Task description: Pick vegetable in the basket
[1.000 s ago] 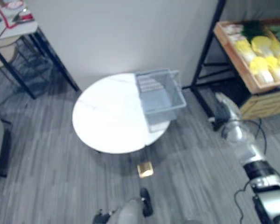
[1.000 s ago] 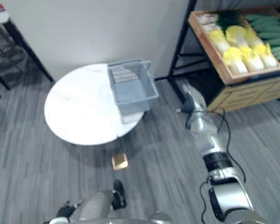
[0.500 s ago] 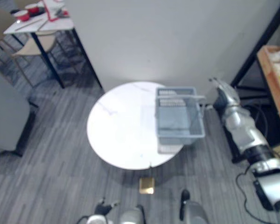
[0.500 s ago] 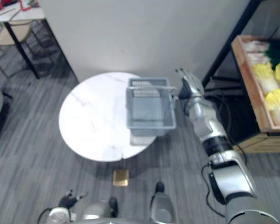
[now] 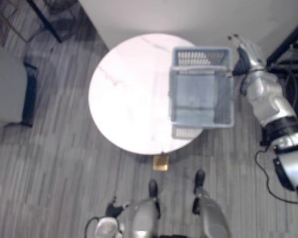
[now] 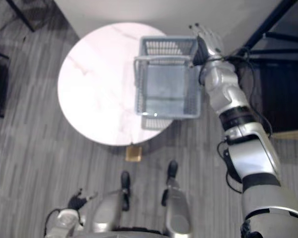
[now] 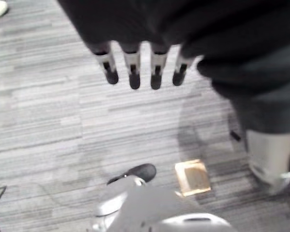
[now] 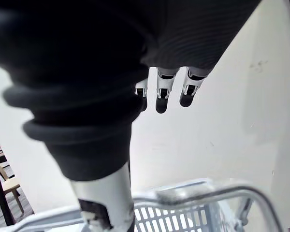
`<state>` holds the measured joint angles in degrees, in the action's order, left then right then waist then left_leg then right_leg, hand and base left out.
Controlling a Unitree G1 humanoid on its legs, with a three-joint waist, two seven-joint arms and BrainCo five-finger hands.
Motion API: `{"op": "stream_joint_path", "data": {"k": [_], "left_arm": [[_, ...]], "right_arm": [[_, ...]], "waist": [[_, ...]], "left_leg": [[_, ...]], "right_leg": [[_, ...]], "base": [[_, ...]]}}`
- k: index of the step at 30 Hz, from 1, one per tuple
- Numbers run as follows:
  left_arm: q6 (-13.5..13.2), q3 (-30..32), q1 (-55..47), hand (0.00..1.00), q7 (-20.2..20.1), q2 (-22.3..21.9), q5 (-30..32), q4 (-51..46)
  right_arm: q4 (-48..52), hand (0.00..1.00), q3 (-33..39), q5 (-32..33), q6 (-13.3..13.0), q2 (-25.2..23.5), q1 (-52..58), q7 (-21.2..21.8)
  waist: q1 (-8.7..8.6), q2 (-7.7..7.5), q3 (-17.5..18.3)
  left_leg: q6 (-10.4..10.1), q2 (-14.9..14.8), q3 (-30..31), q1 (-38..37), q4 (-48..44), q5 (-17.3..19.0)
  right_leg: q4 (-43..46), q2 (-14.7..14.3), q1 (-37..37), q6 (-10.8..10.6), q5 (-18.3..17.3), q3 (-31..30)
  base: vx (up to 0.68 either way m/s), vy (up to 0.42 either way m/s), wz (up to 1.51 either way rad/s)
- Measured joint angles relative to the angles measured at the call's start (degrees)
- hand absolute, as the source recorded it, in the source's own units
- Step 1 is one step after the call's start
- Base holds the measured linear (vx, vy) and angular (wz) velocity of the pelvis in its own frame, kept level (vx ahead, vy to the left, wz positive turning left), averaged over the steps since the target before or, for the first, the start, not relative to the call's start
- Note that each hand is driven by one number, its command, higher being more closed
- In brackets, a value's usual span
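A grey wire basket (image 5: 201,118) stands empty on the right part of a round white table (image 5: 129,94), its handle folded across the top. My right hand (image 5: 248,54) is raised beside the basket's far right corner, close to its rim. In the right wrist view its fingers (image 8: 162,94) are straight, with the basket's rim (image 8: 193,193) below them and nothing held. My left hand (image 7: 132,67) hangs open over the grey floor, holding nothing.
A black shelf frame (image 5: 288,39) stands right of the basket, behind my right arm. A white wall runs behind the table. A grey seat (image 5: 5,89) stands at the left. A small brown square (image 5: 160,162) lies on the floor by the table's near edge.
The camera has swung toward the table and tilted down, so the vegetable shelf has left the view. My right hand has risen from low by the shelf to the basket's far right corner.
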<state>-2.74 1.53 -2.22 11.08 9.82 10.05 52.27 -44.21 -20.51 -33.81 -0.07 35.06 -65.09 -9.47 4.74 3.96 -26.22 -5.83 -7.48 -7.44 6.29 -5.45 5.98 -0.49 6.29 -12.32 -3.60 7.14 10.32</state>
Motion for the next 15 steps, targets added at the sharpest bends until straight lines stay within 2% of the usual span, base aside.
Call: {"op": "stream_joint_path", "data": {"k": [6,7,10,11,15], "left_arm": [[-0.98,-2.24,2.22,0.00,0.20,-0.06,-0.87,-0.31],[-1.00,-2.45,2.41,0.00,0.29,-0.06,-0.88,-0.30],[-1.06,-4.14,3.95,0.00,1.15,-0.15,-0.93,0.15],[-1.04,-4.20,4.92,0.00,1.36,-0.18,-0.95,0.49],[-1.39,-6.34,8.08,0.00,1.88,-0.27,-1.01,1.49]], "right_arm": [[-4.46,0.00,-0.14,0.05,0.27,0.10,-3.90,-0.57],[-5.02,1.00,-0.15,0.05,0.27,0.09,-4.09,-0.85],[-9.56,1.00,0.04,0.06,0.87,0.20,-5.45,-1.79],[-10.22,1.00,0.85,0.02,1.01,0.29,-5.71,-3.57],[-15.15,1.00,2.93,0.04,1.20,1.22,-9.21,-4.59]], "waist": [[0.57,0.10,-1.25],[0.69,0.10,-1.26],[1.24,0.87,-1.65],[1.79,1.11,-1.77],[1.84,1.89,-2.10]], "left_leg": [[0.00,0.42,3.61,5.13,-0.75,-0.73],[0.04,0.50,3.78,5.68,-0.84,-0.78],[0.34,1.13,4.88,8.21,-0.84,-1.61],[0.41,1.37,5.08,8.87,-0.85,-1.73],[0.64,2.23,6.55,11.30,-1.90,-2.04]], "right_leg": [[-0.30,0.69,-2.41,0.23,0.30,3.45],[-0.30,0.79,-2.78,0.23,0.32,3.62],[-0.35,1.10,-4.65,0.34,1.27,4.25],[-0.35,1.36,-5.20,0.28,1.33,4.57],[-0.35,2.09,-6.29,-0.03,1.64,5.14]], "base": [[-0.02,-0.008,0.31],[-0.03,0.009,0.25],[-0.03,0.027,0.20],[-0.04,0.030,0.14],[-0.04,0.024,0.18]]}}
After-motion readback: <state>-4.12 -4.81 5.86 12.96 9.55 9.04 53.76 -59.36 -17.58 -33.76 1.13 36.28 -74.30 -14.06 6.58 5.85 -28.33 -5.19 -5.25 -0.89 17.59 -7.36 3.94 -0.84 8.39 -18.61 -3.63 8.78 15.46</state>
